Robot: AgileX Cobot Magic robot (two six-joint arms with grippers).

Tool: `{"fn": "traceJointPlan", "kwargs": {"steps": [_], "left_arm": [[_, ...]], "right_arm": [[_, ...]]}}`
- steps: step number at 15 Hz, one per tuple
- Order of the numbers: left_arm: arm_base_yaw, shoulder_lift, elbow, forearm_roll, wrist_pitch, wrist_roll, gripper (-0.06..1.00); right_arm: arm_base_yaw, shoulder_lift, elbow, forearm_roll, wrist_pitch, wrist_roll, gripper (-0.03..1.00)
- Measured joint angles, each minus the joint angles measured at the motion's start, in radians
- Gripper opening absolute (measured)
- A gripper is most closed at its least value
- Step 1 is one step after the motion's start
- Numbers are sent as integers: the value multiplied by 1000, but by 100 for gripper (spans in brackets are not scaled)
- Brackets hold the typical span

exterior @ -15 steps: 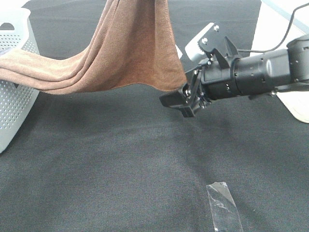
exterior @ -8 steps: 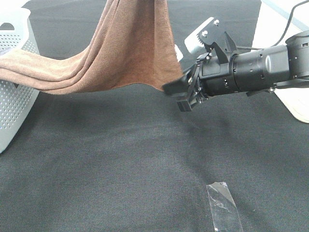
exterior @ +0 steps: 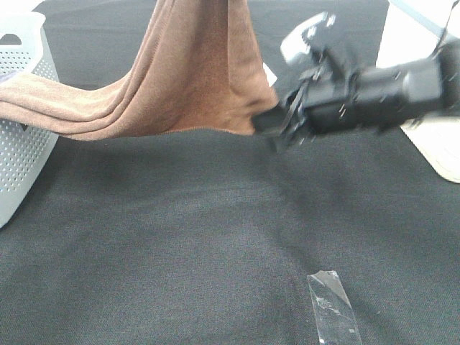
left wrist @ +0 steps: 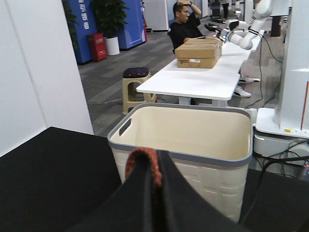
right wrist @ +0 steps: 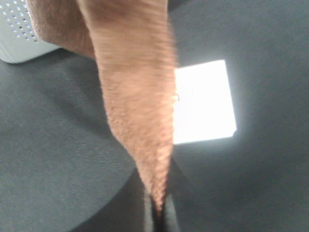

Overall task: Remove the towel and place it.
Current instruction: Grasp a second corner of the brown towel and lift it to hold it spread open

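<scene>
The reddish-brown towel (exterior: 194, 79) hangs from above the top of the exterior view, and its left part drapes over the rim of a white basket (exterior: 21, 144). My right gripper (exterior: 267, 123) is blurred by motion and shut on the towel's lower right corner; in the right wrist view the towel (right wrist: 140, 111) narrows into the closed fingertips of that gripper (right wrist: 155, 212). My left gripper (left wrist: 153, 169) is out of the exterior view; its wrist view shows it shut on a fold of the towel (left wrist: 140, 159).
A black cloth (exterior: 180, 237) covers the table. A strip of clear tape (exterior: 332, 305) lies near the front. A white label hangs from the towel. A beige bin with a grey rim (left wrist: 178, 154) stands at the table's right side (exterior: 438, 154).
My right gripper has moved up to the towel's lower right corner and closed on it. It is now blurred by motion. The rest of the towel hangs as before.
</scene>
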Motion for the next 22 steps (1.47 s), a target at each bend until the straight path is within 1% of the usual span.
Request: {"fn": "traceJointPlan", "kwargs": {"steps": [1,2,3,4,5,6,7,8,9,11,12,14,16,17,19,22], "left_arm": [[-1,0,0,-4,42,-12,0],[-1,0,0,-18,81,-22,0],[-1,0,0,-39,121,-33,0],[-1,-1,0,-71,166,-47,0],[-1,-3,0,-107,206,-52,0],[-1,-3,0,-150,247,-55,0],[-1,-4,0,-195,290,-57,0],[-3,-4,0,-237,337,-58,0],[-8,-4,0,-294,385,-58,0],[-23,-4,-33,-368,464,-54,0],[-25,-4,-49,-372,480,-50,0],[-28,-4,-123,-383,551,-44,0],[-28,-4,-187,-415,641,-43,0],[-28,-4,-211,-426,670,-43,0],[-28,-3,-233,-449,687,-43,0],[-28,42,-295,-495,709,-43,0]], "right_arm": [[0,-18,-48,-133,4,119,0],[0,-31,-119,-321,37,282,0],[0,-37,-203,-553,105,467,0],[0,-38,-301,-776,225,668,0],[1,-38,-423,-984,332,833,0],[1,-38,-537,-1179,429,934,0],[1,-38,-661,-1306,520,984,0],[0,-35,-762,-1372,585,988,0],[0,-23,-864,-1404,652,971,0],[0,28,-1054,-1446,730,889,0],[0,47,-1115,-1459,733,852,0],[0,74,-1202,-1495,735,809,0],[0,100,-1280,-1580,736,766,0],[0,105,-1300,-1626,708,747,0],[0,108,-1310,-1696,593,741,0],[0,113,-1310,-1730,400,736,0]]}}
